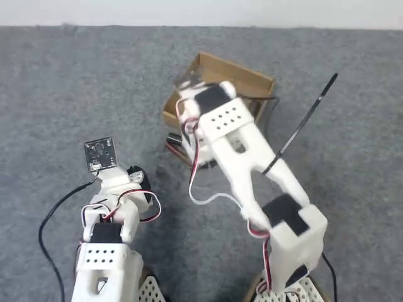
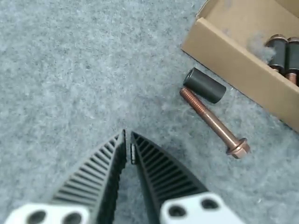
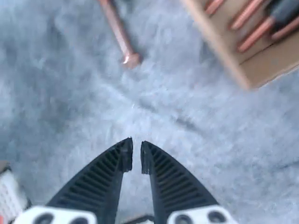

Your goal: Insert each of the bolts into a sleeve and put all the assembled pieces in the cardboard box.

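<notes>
A loose copper bolt (image 2: 212, 122) lies on the grey carpet beside a short black sleeve (image 2: 204, 85), both just outside the cardboard box (image 2: 243, 65). Inside the box lie assembled bolts in sleeves (image 2: 282, 51). My left gripper (image 2: 128, 140) hovers over bare carpet a little short of the bolt, its jaws together and empty. My right gripper (image 3: 136, 151) is low over the carpet, shut on nothing, with the bolt (image 3: 119, 32) ahead of it and the box (image 3: 219, 42) holding assembled pieces (image 3: 261, 23) off to one side. From above, the right arm (image 1: 233, 132) covers part of the box (image 1: 252, 78).
Grey carpet (image 1: 75, 82) spreads wide on all sides of the box. A black strap (image 1: 305, 123) sticks up from the right arm. The left arm (image 1: 110, 220) stands at the near left, and both bases sit at the near edge.
</notes>
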Tool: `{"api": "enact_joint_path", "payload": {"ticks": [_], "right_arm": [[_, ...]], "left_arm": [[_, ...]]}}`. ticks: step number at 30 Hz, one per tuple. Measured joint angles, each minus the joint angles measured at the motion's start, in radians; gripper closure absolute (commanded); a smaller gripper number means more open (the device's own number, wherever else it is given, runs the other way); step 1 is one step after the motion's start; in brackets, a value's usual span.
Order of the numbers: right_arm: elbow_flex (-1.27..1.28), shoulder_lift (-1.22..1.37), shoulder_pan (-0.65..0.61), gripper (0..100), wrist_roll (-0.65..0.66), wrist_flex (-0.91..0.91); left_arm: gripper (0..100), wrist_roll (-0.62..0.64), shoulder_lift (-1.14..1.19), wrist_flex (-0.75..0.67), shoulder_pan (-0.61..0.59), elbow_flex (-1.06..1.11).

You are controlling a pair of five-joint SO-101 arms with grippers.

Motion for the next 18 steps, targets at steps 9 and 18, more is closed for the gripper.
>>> {"api": "enact_joint_path", "payload": {"ticks": [9,18], "right_arm": [[0.127,-0.089,-0.051,99.2,0.172,-0.058],[0.127,0.014,-0.051,99.2,0.295,-0.305]], "left_arm": [[99,0.0,0.0,0.0,-0.212,0.0],[99,0.015,0.0,0.046,-0.45,0.0]]}}
